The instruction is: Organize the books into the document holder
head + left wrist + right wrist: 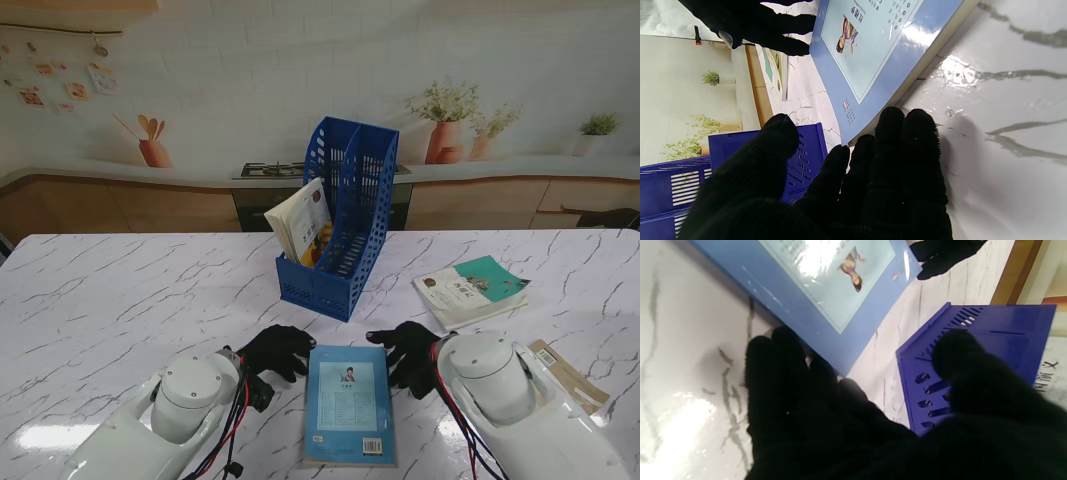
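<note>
The blue book (349,403) lies flat, long axis near-to-far, between left hand (274,350) and right hand (409,355), both spread, apparently holding nothing.

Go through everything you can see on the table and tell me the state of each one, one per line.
Blue plastic document holder: upright, one book inside.
White-covered book: in the holder, leaning.
Light blue paperback book: flat, between both hands.
Teal-and-white book: flat, on the right.
Tan booklet: flat, beside the right arm.
Left hand: open, at the paperback's edge.
Right hand: open, at the opposite edge.
</note>
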Robot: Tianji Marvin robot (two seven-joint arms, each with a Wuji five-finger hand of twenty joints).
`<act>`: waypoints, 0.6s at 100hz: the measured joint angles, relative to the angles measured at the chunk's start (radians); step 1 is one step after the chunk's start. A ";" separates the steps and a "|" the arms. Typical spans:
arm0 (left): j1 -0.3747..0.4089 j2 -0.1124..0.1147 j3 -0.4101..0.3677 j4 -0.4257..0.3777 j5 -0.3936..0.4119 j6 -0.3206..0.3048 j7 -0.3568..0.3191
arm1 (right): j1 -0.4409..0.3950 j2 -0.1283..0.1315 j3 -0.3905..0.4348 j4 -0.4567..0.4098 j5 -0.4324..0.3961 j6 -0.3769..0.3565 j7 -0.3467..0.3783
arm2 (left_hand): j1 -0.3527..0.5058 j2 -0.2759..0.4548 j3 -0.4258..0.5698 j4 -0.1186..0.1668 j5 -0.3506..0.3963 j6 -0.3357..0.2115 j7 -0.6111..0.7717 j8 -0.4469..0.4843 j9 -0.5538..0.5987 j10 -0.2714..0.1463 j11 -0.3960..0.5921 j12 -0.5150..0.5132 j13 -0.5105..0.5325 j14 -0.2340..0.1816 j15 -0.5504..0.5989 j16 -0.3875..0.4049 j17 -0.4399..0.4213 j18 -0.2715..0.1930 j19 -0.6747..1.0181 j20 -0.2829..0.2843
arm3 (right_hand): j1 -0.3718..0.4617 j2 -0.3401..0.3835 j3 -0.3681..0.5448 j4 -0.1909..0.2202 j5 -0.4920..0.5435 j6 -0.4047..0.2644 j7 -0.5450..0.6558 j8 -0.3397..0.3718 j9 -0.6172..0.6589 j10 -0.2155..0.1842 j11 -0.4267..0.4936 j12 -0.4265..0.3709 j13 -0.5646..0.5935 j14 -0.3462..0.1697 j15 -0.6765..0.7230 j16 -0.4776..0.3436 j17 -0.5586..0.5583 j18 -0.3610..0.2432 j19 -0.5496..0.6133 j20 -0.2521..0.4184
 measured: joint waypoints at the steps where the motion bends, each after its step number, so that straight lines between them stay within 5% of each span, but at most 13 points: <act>1: 0.000 0.000 0.000 0.000 -0.002 0.000 0.000 | 0.001 0.000 0.000 0.001 0.001 0.000 0.000 | 0.000 0.000 0.000 0.000 0.000 0.000 -0.001 0.000 -0.001 0.000 0.000 0.000 0.000 0.000 -0.001 0.000 0.000 0.000 0.000 0.000 | 0.000 0.000 0.000 0.000 0.000 0.000 0.000 0.000 0.000 0.000 0.004 0.001 0.001 0.000 0.000 0.003 0.000 0.003 0.000 0.000; 34: -0.025 0.010 0.000 0.029 -0.087 0.001 -0.043 | 0.005 -0.030 0.003 0.047 0.109 -0.032 -0.108 | 0.000 -0.013 0.004 0.000 -0.043 0.001 -0.037 0.001 -0.063 0.042 0.018 0.039 -0.038 0.043 0.008 0.037 0.000 0.019 -0.008 -0.001 | 0.012 -0.024 0.049 0.000 0.000 -0.001 0.011 0.014 0.002 0.110 0.133 0.036 0.005 0.136 0.160 0.035 -0.022 0.195 -0.001 -0.004; 50: -0.030 0.009 0.010 0.030 -0.085 -0.002 -0.045 | -0.007 -0.047 0.006 0.059 0.183 -0.069 -0.171 | 0.000 -0.025 0.009 0.000 -0.094 0.000 -0.068 -0.007 -0.204 0.030 0.065 0.110 -0.071 0.038 0.042 0.092 -0.012 0.021 -0.008 -0.001 | 0.012 -0.027 0.072 0.000 0.000 -0.001 0.012 0.023 0.001 0.164 0.145 0.038 0.006 0.182 0.173 0.040 -0.025 0.257 -0.001 -0.004; 54: -0.030 0.008 0.011 0.031 -0.090 -0.003 -0.045 | -0.010 -0.050 0.006 0.061 0.185 -0.080 -0.172 | 0.000 -0.025 0.009 0.000 -0.105 -0.003 -0.068 -0.007 -0.220 0.030 0.063 0.111 -0.092 0.036 0.047 0.094 -0.021 0.021 -0.008 -0.001 | 0.012 -0.027 0.073 0.000 0.000 -0.001 0.012 0.024 0.001 0.148 0.144 0.038 0.006 0.170 0.175 0.040 -0.030 0.250 -0.002 -0.004; 60: -0.030 0.005 0.012 0.032 -0.109 -0.003 -0.049 | -0.013 -0.056 -0.001 0.065 0.184 -0.095 -0.166 | 0.000 -0.030 0.010 0.000 -0.124 -0.012 -0.077 -0.008 -0.247 0.019 0.030 0.109 -0.102 0.013 0.051 0.116 -0.031 0.021 -0.008 0.002 | 0.012 -0.036 0.074 0.000 0.000 -0.025 0.017 0.035 0.001 0.052 0.141 0.037 0.005 0.094 0.175 0.040 -0.034 0.180 -0.027 -0.006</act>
